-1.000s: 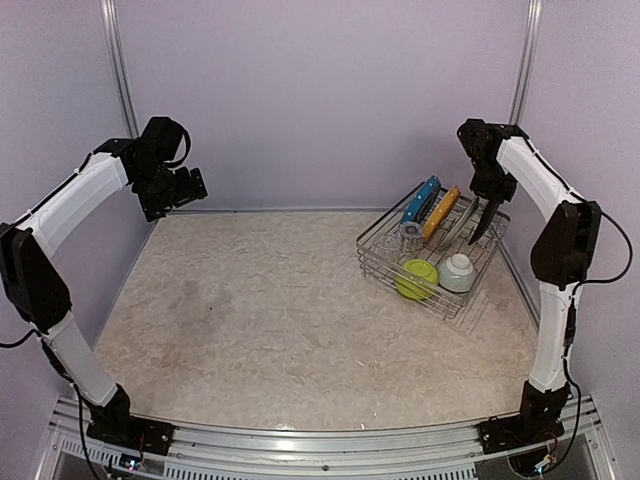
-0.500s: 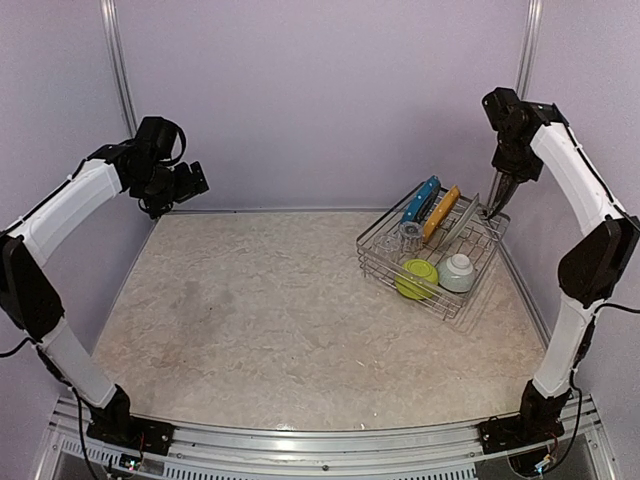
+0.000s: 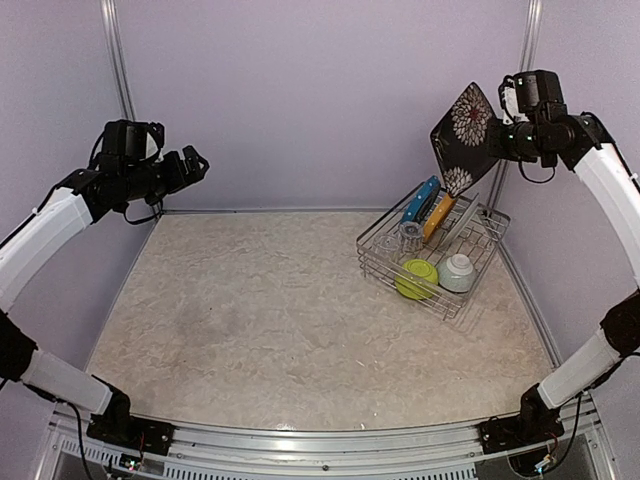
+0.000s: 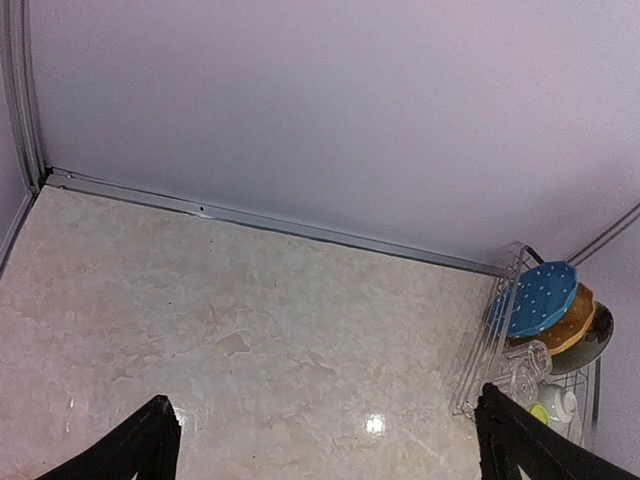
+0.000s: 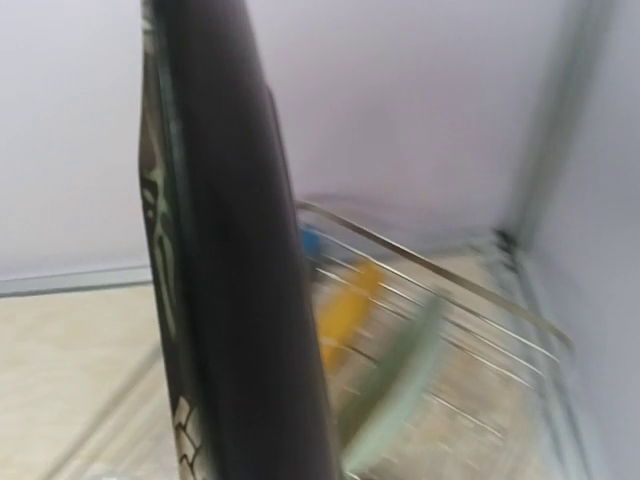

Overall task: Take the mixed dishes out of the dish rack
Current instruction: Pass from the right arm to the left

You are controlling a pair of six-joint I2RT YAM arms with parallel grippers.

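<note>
Gripping the black square patterned plate above the silver wire-mesh dish rack, right gripper starts unloading; the rest, like the lime-green bowl, sit racked; left gripper gapes, idle.

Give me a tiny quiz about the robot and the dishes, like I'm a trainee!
1. True or false: the right gripper holds the black square plate up in the air, out of the dish rack.
2. Which bowl in the rack is nearer the left arm? A. lime-green bowl B. pale grey-green bowl
3. Fill in: the left gripper is ____ and holds nothing.
Key: 1 true; 2 A; 3 open.
</note>
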